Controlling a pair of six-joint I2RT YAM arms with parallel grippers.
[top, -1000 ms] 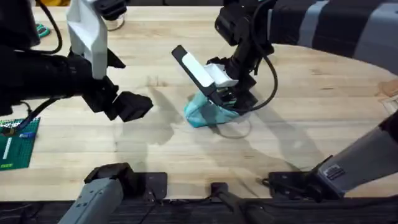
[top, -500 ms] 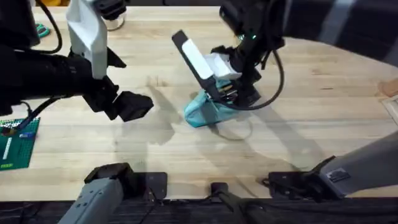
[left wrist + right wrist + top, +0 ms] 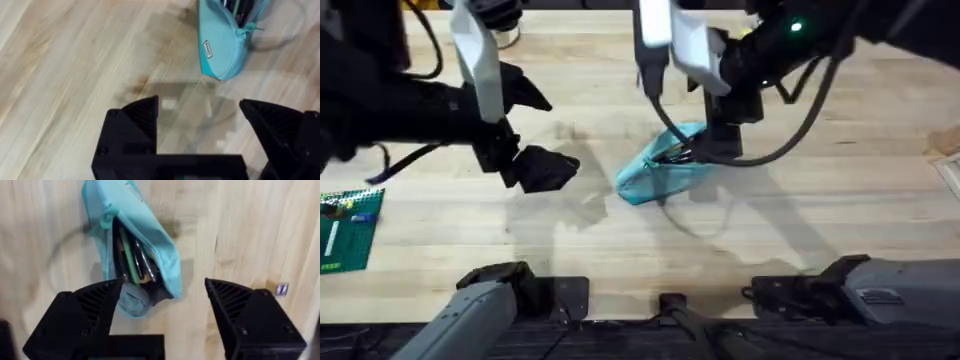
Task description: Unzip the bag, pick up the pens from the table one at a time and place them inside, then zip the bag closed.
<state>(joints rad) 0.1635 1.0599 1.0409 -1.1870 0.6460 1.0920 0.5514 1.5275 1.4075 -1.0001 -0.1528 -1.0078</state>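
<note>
- Overhead view: the table (image 3: 840, 190) bears the bag (image 3: 660, 172) near its middle, lying with its long axis on a diagonal, one pointed end toward the near left and the other running up to the far right under the right arm.
- The left gripper (image 3: 542, 168) hangs just left of the bag, apart from it, its fingers spread wide and empty, as the left wrist view confirms.
- In the left wrist view the bag (image 3: 225, 40) shows its closed tapered end with a small white label, and the zip line running away along its top.
- The right gripper (image 3: 705, 150) sits over the bag's far end; in the right wrist view its fingers (image 3: 90, 315) are set wide apart, holding nothing, one on each side of the bag (image 3: 150, 245).
- The zip is open there, and several pens (image 3: 132, 260) lie inside, lined up along the bag's length.
- A green mat (image 3: 345, 235) lies at the table's left edge.
</note>
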